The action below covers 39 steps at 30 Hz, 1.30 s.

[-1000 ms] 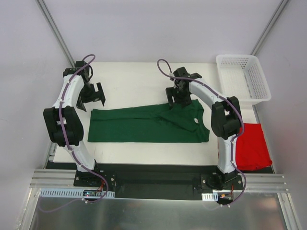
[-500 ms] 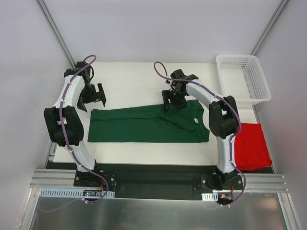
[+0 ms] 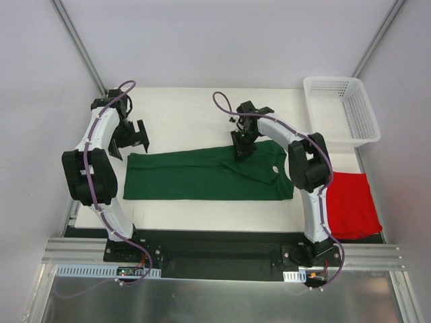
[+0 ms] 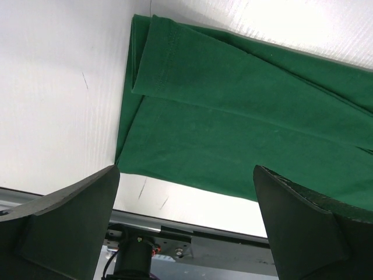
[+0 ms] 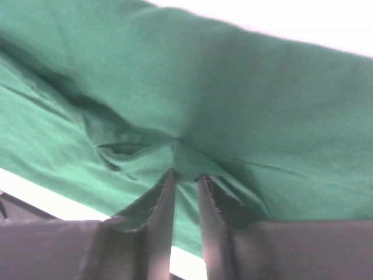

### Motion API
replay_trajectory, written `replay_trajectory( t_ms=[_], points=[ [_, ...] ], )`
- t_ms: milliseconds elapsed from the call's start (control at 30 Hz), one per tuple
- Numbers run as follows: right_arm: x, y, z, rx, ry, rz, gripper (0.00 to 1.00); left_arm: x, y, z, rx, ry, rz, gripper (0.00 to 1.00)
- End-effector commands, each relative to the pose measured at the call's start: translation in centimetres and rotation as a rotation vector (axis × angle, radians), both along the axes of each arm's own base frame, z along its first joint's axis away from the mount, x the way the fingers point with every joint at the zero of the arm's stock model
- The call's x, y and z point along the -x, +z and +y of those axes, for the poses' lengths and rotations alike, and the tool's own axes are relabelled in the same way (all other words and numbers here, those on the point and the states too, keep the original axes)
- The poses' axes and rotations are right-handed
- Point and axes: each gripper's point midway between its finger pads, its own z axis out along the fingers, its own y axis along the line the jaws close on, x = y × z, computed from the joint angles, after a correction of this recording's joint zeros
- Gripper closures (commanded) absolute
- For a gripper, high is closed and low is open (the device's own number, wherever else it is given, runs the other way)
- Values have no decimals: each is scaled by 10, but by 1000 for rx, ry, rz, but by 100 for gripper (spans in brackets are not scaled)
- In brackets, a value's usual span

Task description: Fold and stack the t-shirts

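Observation:
A green t-shirt (image 3: 202,176) lies folded lengthwise across the middle of the table, collar end to the right. My right gripper (image 3: 241,149) is down on its upper layer, right of the middle. In the right wrist view the right gripper (image 5: 186,175) is shut on a bunched pinch of the green t-shirt (image 5: 245,99). My left gripper (image 3: 135,134) hovers open just beyond the shirt's far-left corner. The left wrist view shows the left gripper (image 4: 185,170) spread wide above the green t-shirt (image 4: 245,128), holding nothing. A red t-shirt (image 3: 353,205) lies folded at the right edge.
A white plastic basket (image 3: 340,111) stands at the far right corner of the table. The table's near edge and black mounting rail (image 4: 192,233) show below the left gripper. Bare white table (image 3: 188,114) lies behind the green shirt.
The right wrist has shifted a little left and turned over the shirt's upper layer, fabric now bunched at its tips. The left arm has hardly moved.

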Motion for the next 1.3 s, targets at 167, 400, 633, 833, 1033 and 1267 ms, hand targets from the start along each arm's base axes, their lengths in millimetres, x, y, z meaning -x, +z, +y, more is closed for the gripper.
replay_trajectory(
  t_ms=[167, 400, 633, 833, 1033, 1267],
  points=[
    [26, 40, 11, -3, 60, -18, 99, 1, 12, -9, 13, -9, -37, 1],
    [66, 49, 9, 44, 106, -4, 99, 0, 11, -13, 17, -13, -38, 1],
    [103, 56, -1, 84, 115, 28, 99, 2, 11, -14, 19, -15, -38, 1],
    [136, 49, 1, 100, 144, 75, 74, 3, 13, -14, 20, -15, -45, 1],
    [142, 58, 5, 93, 149, 45, 30, 3, 16, -17, 29, -17, -54, 1],
    [109, 75, -17, 145, 76, -66, 25, 4, 18, -21, 37, -26, -58, 1]
  ],
)
